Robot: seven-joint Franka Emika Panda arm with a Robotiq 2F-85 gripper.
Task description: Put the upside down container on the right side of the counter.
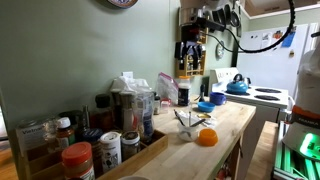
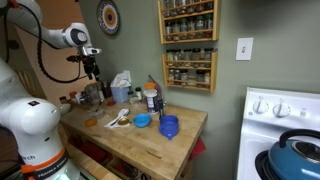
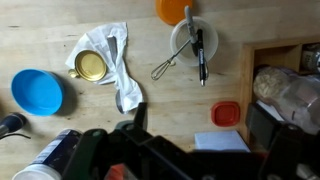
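Note:
The tall clear container (image 1: 130,108) with a darker top stands among jars at the wall side of the wooden counter (image 1: 228,125). In the wrist view a clear plastic body (image 3: 292,95) shows at the right edge, above a wooden tray. My gripper (image 1: 195,47) hangs high above the counter, apart from everything, and also shows in an exterior view (image 2: 92,66). In the wrist view its fingers (image 3: 200,125) are spread, with bare wood and a red lid (image 3: 226,113) between them. It is open and empty.
A white bowl with a whisk (image 3: 192,45), an orange lid (image 1: 206,137), a blue bowl (image 3: 38,92) and a white cloth with a gold lid (image 3: 92,66) lie on the counter. Spice jars (image 1: 78,158) crowd one end. A blue kettle (image 1: 237,85) sits on the white stove.

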